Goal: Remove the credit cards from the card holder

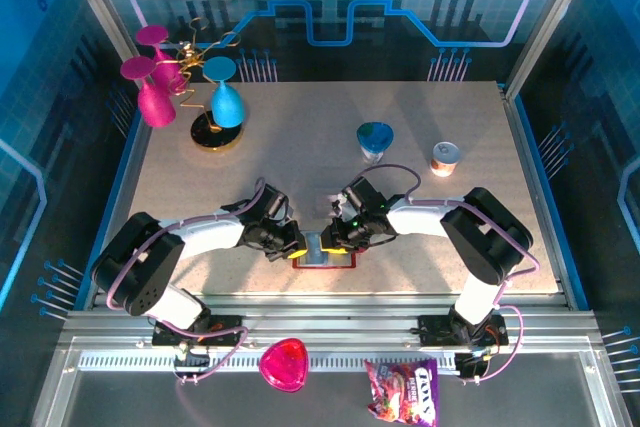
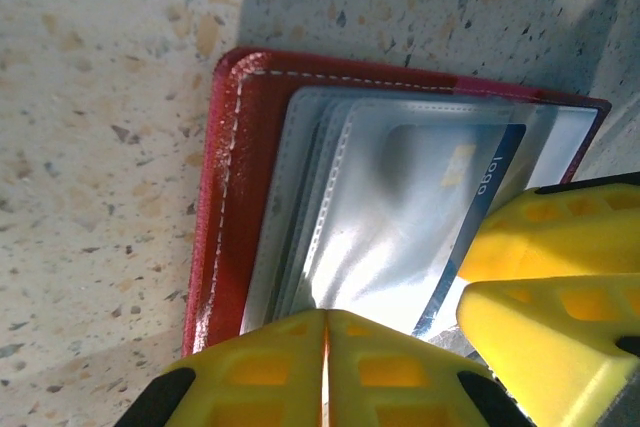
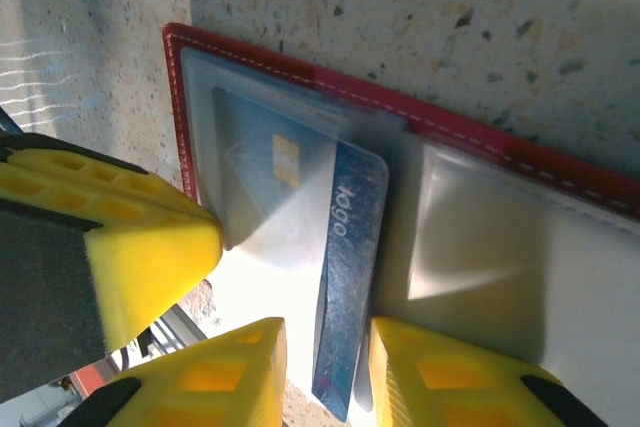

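The left gripper point(image 2: 325, 372) has its yellow fingers closed flat together. It bears on the left end of the open card holder point(image 2: 225, 197); whether a leaf of the clear pockets point(image 2: 380, 237) is nipped between the fingers cannot be told. The card holder lies open and flat on the table point(image 1: 300, 147), near its front edge and midway between the two arms, red cover down and pockets up.

In the top pocket sits the blue card point(image 3: 350, 247), one long strip of it bare beyond the sleeve. The right gripper point(image 3: 325, 332) is partly open, a finger either side of the card's free end. A bright gap shows beside one finger, so I judge it has no hold yet.

The step in hand looks like drawing this card out. To do it well:
- The left fingers should press down firmly, so the holder does not slide or fold.
- The right fingers should close on the card alone, clear of the sleeve's edge.
- The pull should run straight along the pocket and low to the table, since a twist would likely jam the card's corner in the stitching.
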